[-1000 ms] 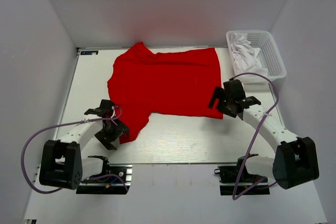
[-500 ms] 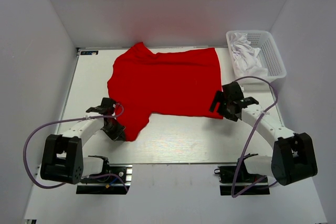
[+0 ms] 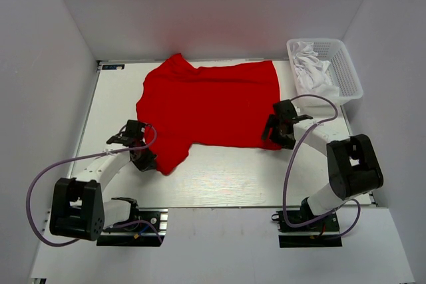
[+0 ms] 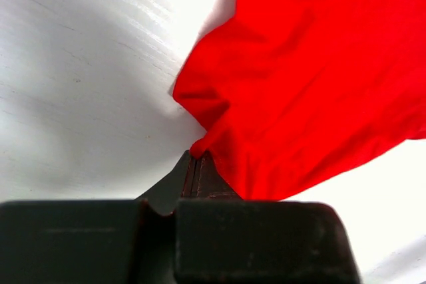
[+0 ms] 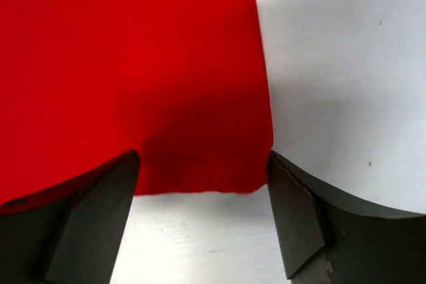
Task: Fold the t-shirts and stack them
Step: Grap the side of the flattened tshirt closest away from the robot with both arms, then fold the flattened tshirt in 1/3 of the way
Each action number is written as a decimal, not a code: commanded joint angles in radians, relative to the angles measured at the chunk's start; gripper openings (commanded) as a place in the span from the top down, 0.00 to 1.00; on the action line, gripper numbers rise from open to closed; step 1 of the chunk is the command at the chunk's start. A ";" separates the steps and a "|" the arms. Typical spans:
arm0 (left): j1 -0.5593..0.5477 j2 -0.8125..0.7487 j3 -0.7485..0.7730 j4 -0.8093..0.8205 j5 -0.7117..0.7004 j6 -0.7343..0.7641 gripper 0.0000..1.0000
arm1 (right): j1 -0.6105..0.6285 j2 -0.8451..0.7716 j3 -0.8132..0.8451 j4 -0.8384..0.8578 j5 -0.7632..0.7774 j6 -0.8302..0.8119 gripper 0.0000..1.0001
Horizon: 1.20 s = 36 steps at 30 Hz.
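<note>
Pinching a sleeve fold of the red t-shirt [image 3: 213,104] with the left gripper [image 4: 194,163], pressed tight together. Straddling the hem corner with the right gripper [image 5: 204,161], spread wide.

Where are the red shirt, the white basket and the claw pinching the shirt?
red t-shirt [image 3: 213,104]: top view, middle of its body
white basket [image 3: 347,64]: top view, bare right wall
left gripper [image 4: 196,159]: left wrist view, between its shut fingertips

A: Left arm [image 3: 100,164]?
B: Stretched forward, low. Left gripper [image 4: 195,163] jaws pressed together, pinching an edge of the red t-shirt [image 4: 319,64].
A: Right arm [image 3: 318,139]?
B: Elbow raised, forearm reaching inward. Right gripper [image 5: 203,164] low, fingers [image 5: 93,217] spread wide.
</note>
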State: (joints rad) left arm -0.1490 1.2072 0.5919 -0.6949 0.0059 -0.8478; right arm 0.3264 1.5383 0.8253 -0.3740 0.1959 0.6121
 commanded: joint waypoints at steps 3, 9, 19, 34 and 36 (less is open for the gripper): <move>-0.003 -0.023 0.077 0.000 -0.026 0.027 1.00 | -0.007 0.025 -0.005 0.055 -0.013 0.005 0.37; -0.003 -0.047 0.118 -0.029 -0.046 0.046 1.00 | -0.003 -0.044 -0.054 0.001 -0.015 0.034 0.86; -0.003 -0.285 0.262 -0.201 -0.061 0.055 1.00 | -0.004 -0.213 0.026 -0.149 0.060 -0.024 1.00; -0.003 -0.407 0.221 -0.595 0.086 0.000 1.00 | -0.004 -0.357 -0.123 -0.326 -0.111 -0.072 1.00; -0.003 -0.391 0.221 -0.527 0.106 0.012 1.00 | -0.003 -0.345 -0.124 -0.290 -0.131 -0.084 1.00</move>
State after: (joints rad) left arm -0.1490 0.8066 0.8207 -1.2533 0.0635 -0.8463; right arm 0.3229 1.2030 0.7017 -0.6888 0.1085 0.5472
